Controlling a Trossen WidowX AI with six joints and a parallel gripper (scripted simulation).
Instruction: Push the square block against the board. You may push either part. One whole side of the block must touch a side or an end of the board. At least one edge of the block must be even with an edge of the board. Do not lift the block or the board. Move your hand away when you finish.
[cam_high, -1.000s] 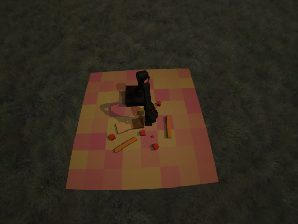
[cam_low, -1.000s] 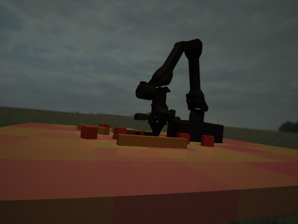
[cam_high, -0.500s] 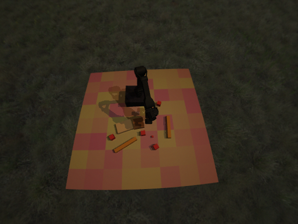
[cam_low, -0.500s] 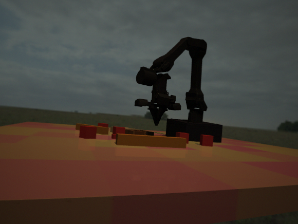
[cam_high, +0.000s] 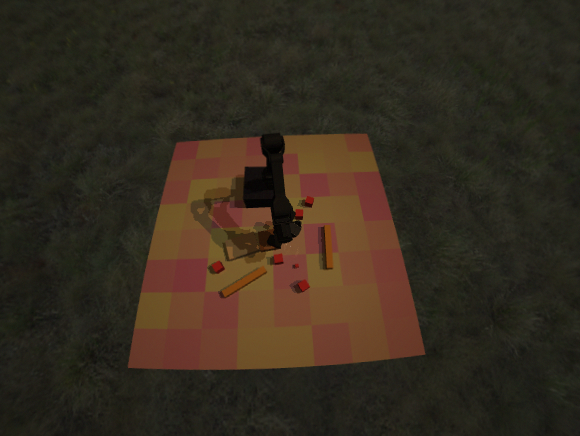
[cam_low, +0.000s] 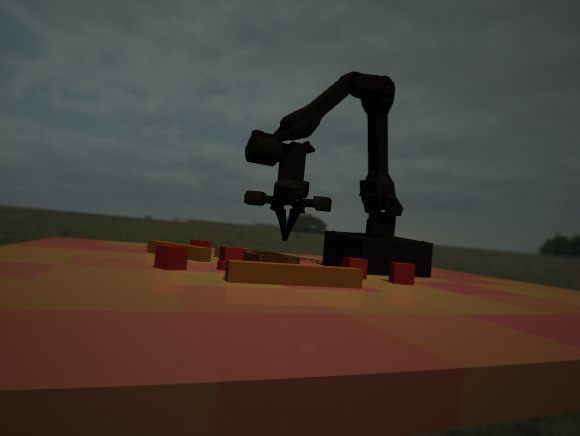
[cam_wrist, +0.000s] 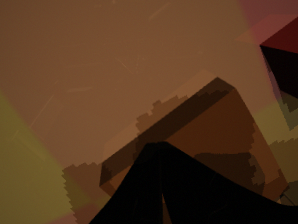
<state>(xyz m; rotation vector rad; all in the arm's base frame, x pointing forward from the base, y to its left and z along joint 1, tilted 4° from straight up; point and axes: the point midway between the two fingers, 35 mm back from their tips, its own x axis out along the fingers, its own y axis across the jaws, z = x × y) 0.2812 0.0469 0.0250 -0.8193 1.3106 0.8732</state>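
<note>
1. One gripper (cam_high: 274, 243) (cam_low: 285, 237) (cam_wrist: 156, 152), its jaws pressed together at the tips with nothing between them, hangs above the table (cam_high: 275, 347) (cam_low: 125, 345), tips down.
2. The brown block (cam_high: 266, 241) (cam_low: 280, 259) (cam_wrist: 215, 125) lies flat on the table, below the gripper and partly hidden by it in the top and wrist views.
3. The pale board (cam_high: 240, 253) lies beside the block, toward the left of the top view. Shadow and the arm (cam_high: 278, 175) (cam_low: 377, 145) obscure where they meet, so full contact and even edges cannot be told.
4. Two orange bars lie well apart: one (cam_high: 243, 282) (cam_low: 180, 250) slants near the board, the other (cam_high: 328, 247) (cam_low: 294, 274) lies to the right in the top view.
5. Five red cubes and a smaller one are scattered around.
</note>
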